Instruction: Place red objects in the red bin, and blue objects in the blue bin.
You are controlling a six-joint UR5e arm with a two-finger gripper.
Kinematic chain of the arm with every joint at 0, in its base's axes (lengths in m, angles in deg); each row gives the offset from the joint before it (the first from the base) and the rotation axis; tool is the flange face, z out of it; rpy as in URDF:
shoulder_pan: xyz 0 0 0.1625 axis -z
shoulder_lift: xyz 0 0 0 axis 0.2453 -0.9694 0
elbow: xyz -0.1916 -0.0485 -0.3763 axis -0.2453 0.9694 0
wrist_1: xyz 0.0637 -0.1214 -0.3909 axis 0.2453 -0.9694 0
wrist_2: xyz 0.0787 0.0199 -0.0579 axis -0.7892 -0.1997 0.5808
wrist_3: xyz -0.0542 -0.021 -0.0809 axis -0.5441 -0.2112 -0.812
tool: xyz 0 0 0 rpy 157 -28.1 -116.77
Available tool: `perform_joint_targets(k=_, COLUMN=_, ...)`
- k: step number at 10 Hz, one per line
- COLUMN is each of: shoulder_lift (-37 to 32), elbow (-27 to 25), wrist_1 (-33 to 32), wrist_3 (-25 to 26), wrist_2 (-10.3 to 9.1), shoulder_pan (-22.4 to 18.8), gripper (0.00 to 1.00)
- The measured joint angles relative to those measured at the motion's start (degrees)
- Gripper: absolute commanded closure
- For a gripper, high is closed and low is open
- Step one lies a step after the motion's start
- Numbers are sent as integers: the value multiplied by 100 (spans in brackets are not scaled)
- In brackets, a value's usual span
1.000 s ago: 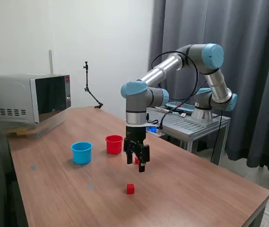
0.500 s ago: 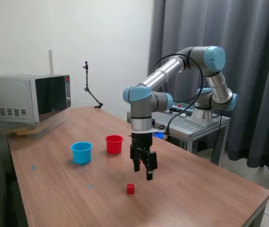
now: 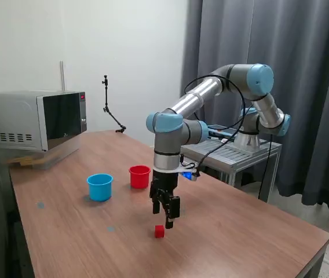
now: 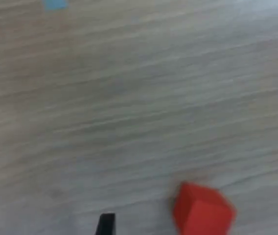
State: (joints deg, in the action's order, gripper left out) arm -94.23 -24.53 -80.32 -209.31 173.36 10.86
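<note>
One small red cube [image 3: 159, 231] lies on the wooden table [image 3: 240, 237], toward its front. My gripper [image 3: 167, 220] hangs just above it, slightly to the exterior view's right. In the wrist view the red cube [image 4: 202, 211] sits between the two dark fingertips [image 4: 106, 223], which stand wide apart, so the gripper [image 4: 200, 226] is open and holds nothing. The red bin [image 3: 139, 176] and the light blue bin [image 3: 99, 186] stand side by side behind the gripper, toward the exterior view's left. Blue objects are in view.
A microwave [image 3: 34, 119] stands at the table's far left corner. A metal cart [image 3: 234, 152] holds the arm's base behind the table. Small bluish marks [image 3: 111, 229] dot the tabletop.
The gripper swung toward the exterior view's right, then came back left and dropped lower, ending just above the red cube. The cube and both bins stayed put.
</note>
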Motion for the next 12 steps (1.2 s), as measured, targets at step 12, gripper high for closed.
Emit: perform_joint_targets(k=12, shoulder_lift=32, elbow=411, wrist_1=304, wrist_3=247, wrist_2=-355, shoulder_pan=-44, gripper=0)
